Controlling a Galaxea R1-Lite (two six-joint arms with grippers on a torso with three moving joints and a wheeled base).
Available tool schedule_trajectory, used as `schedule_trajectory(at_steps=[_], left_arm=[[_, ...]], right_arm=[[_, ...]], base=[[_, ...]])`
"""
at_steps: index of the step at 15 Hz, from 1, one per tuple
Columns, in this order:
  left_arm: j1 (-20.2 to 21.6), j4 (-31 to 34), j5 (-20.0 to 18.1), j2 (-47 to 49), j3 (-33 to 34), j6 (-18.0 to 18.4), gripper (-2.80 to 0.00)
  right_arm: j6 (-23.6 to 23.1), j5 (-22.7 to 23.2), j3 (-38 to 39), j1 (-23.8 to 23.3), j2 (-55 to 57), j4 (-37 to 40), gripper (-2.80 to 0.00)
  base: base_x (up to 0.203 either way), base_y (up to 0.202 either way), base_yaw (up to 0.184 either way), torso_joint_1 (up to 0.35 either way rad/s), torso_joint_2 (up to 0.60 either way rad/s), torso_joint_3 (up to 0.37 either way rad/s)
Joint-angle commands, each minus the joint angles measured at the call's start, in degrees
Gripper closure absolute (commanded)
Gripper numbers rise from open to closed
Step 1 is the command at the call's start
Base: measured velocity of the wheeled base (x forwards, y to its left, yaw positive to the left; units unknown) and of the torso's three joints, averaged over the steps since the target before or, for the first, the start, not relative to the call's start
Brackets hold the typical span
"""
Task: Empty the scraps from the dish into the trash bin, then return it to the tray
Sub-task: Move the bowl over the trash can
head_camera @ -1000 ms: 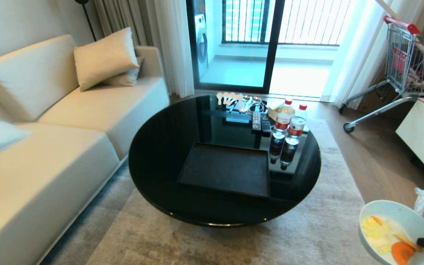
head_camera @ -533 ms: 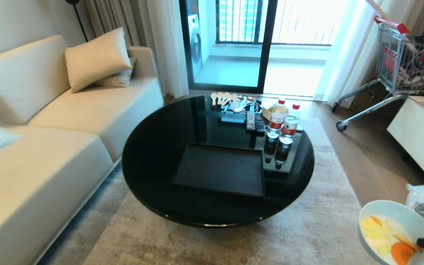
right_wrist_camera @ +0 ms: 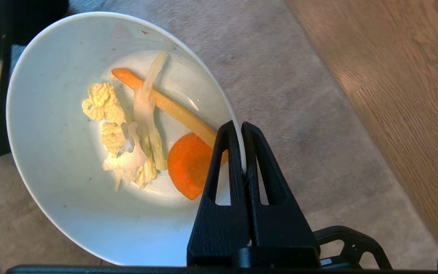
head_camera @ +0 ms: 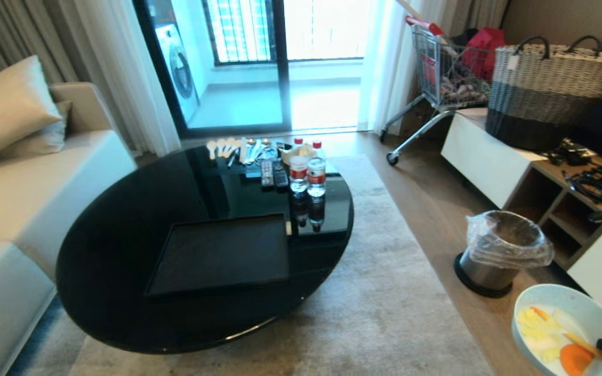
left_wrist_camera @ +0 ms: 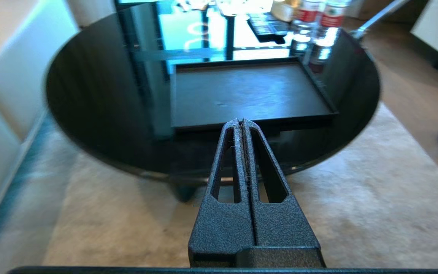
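Fingers of the right gripper (right_wrist_camera: 241,129) are clenched on the rim of the white bowl (right_wrist_camera: 70,160), one inside and one outside, holding it in the air over the rug, short of the steel trash bin (head_camera: 505,250). Glossy ceramic like this is probably slick, rigid and breakable, so an edge pinch may swivel when tipped. Inside lie the scraps (right_wrist_camera: 143,140): cabbage bits, a carrot strip, an orange slice. The bag-lined bin shows nothing inside. On the tabletop (head_camera: 123,219) the black tray (head_camera: 222,256) sits bare. Left gripper (left_wrist_camera: 243,123) hangs clenched, holding nothing.
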Motion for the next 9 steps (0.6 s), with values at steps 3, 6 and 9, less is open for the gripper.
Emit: schedule_trajectory(at_steps=[3, 6, 9], left_arm=[[0.0, 0.0, 0.0, 0.0, 0.0, -0.1, 0.0], [0.0, 0.0, 0.0, 0.0, 0.0, -0.1, 0.0], [0.0, 0.0, 0.0, 0.0, 0.0, 0.0, 0.0]], right_arm=[[0.3, -0.1, 0.0, 0.0, -0.2, 0.1, 0.0], [0.3, -0.1, -0.1, 0.0, -0.3, 0.1, 0.0], [0.3, -0.2, -0.1, 0.0, -0.3, 0.1, 0.0]], base=[[-0.002, 0.01, -0.169, 0.004, 0.0, 0.001], [-0.001, 0.012, -0.168, 0.003, 0.0, 0.003], [0.0, 0.01, -0.165, 0.002, 0.0, 0.003]])
